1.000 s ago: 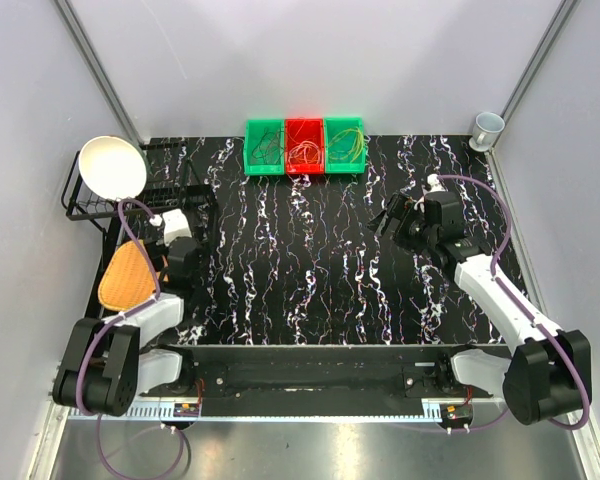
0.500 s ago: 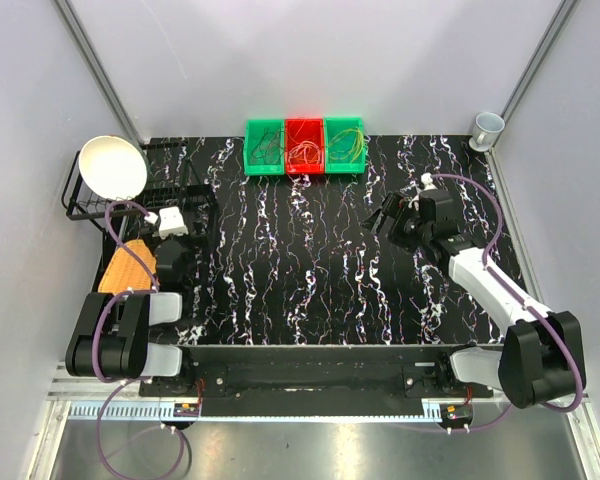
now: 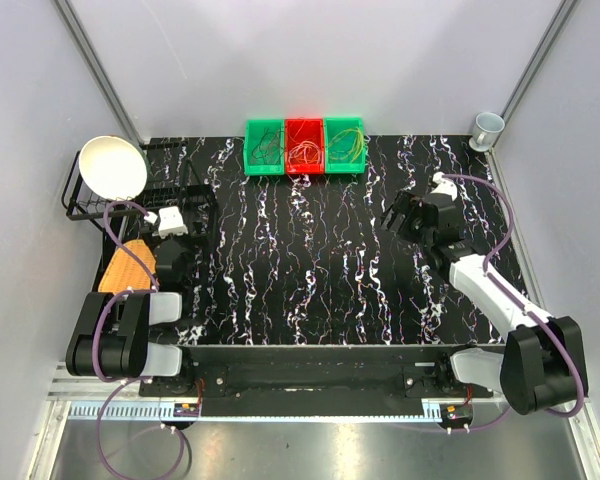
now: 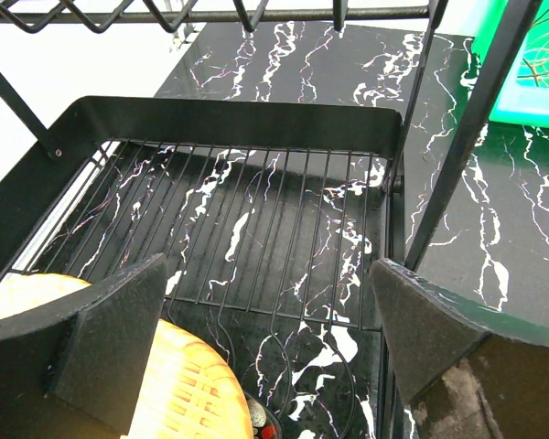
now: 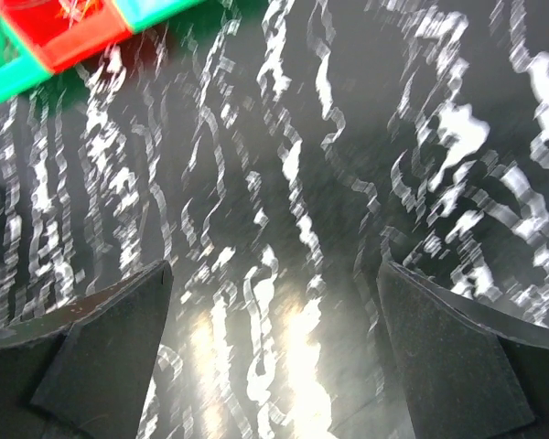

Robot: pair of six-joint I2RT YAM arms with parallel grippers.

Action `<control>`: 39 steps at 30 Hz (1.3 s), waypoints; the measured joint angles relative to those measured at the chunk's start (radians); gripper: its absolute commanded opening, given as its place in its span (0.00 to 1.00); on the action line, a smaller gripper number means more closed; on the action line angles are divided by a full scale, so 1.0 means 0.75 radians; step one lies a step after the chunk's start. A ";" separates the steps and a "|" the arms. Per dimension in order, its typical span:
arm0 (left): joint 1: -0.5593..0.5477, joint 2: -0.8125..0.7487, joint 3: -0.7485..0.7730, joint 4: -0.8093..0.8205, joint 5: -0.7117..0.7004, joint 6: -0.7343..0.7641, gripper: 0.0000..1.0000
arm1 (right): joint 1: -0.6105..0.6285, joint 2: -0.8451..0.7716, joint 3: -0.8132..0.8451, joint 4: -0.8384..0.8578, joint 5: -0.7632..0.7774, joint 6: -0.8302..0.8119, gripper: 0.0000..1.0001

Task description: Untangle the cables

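Thin, curly coloured wire cables [image 3: 304, 152] lie in 3 green and red plastic bins [image 3: 264, 170], well ahead-left of the right gripper [image 5: 273, 302]. It and the left gripper [image 4: 267, 311] gape wide, empty. The cables are likely light, floppy and snag-prone: pinch 1 loose outer loop.

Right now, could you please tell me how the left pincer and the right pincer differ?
The left pincer hangs over the wire dish rack, close to an orange woven piece. The right pincer hangs over the bare marbled table. In the top view the left arm is folded near its base, while the right arm reaches farther out. Both are open and empty, away from the cables.
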 measured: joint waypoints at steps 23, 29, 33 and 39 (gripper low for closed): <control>0.000 0.000 0.000 0.000 0.001 0.000 0.99 | -0.064 0.047 -0.515 0.958 0.449 -0.597 1.00; 0.000 0.000 0.000 0.000 0.001 0.001 0.99 | -0.159 0.238 -0.537 1.079 0.406 -0.624 1.00; 0.000 0.000 0.000 0.001 0.001 0.000 0.99 | -0.244 0.302 -0.498 1.176 0.341 -0.628 1.00; 0.001 0.000 0.000 0.000 0.001 0.000 0.99 | -0.328 0.454 -0.513 1.350 0.253 -0.606 1.00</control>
